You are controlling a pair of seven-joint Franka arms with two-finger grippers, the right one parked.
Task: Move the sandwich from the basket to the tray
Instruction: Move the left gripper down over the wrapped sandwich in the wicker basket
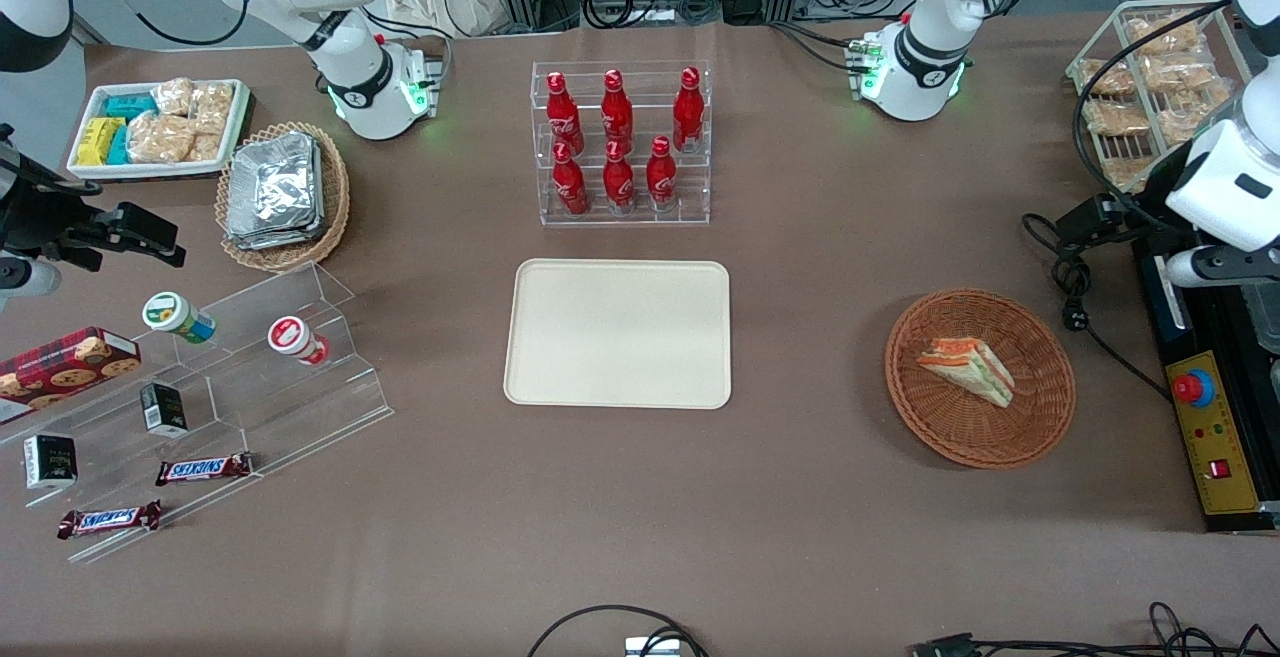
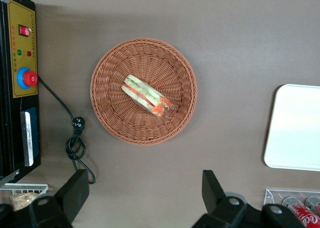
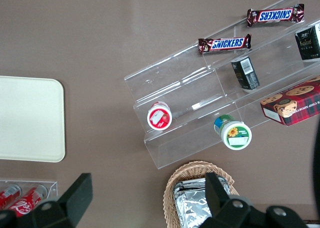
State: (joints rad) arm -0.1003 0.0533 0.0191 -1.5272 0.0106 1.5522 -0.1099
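Observation:
The sandwich (image 1: 968, 369), a white bread wedge with orange and green layers, lies in the reddish-brown wicker basket (image 1: 1050, 337) toward the working arm's end of the table. It also shows in the left wrist view (image 2: 148, 95), inside the basket (image 2: 107, 67). The cream tray (image 1: 618, 332) lies bare at the table's middle, and its edge shows in the left wrist view (image 2: 295, 128). My left gripper (image 1: 1090, 217) hangs high above the table, a little farther from the front camera than the basket. It (image 2: 144, 190) is open and empty.
A rack of red bottles (image 1: 622, 142) stands just farther back than the tray. A control box with a red button (image 1: 1210, 432) and a loose black cable (image 1: 1075, 287) lie beside the basket. A wire rack of bagged snacks (image 1: 1150, 87) stands farther back.

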